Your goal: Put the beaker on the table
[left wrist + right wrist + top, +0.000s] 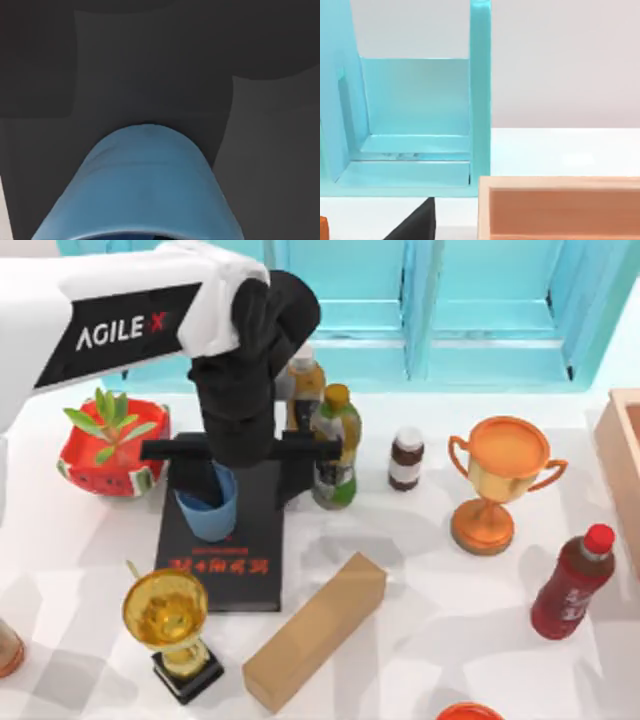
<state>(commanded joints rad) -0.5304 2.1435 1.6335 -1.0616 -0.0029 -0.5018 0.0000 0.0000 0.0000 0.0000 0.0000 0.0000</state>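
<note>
Surface: glossy white table [420, 570], backed by turquoise shelving; you are working over crowded ground.
Far left: watermelon-pattern planter [112, 450] with a green succulent, clear of the work.
Left front: gold trophy [170, 625] on a black base, just beside the front left corner of the book.
Book: black book [235, 560] with red lettering, lying flat, long axis running front to back.
Beaker: light blue beaker [212, 510] stands upright on the book, mouth up, not on the white surface.
Left gripper: your left gripper [238, 478] sits directly above the beaker, fingers spread wide; one finger appears to dip inside the beaker's mouth, the other stands well off beside the bottles. Not clamped.
Left wrist view: the beaker's wall lies close under the camera against the dark book.
Key relation: beaker lies straight below the left gripper and off-centre toward its left finger; judged, you must close on the rim before lifting.
Centre: bottles [335, 445] just right of the gripper; cardboard box [315, 630] lies front right of the book. Both are collision risks.
Right: orange trophy [497, 480] and red bottle [572, 585], well apart.
Right arm: parked, facing shelving and a wooden tray.
</note>
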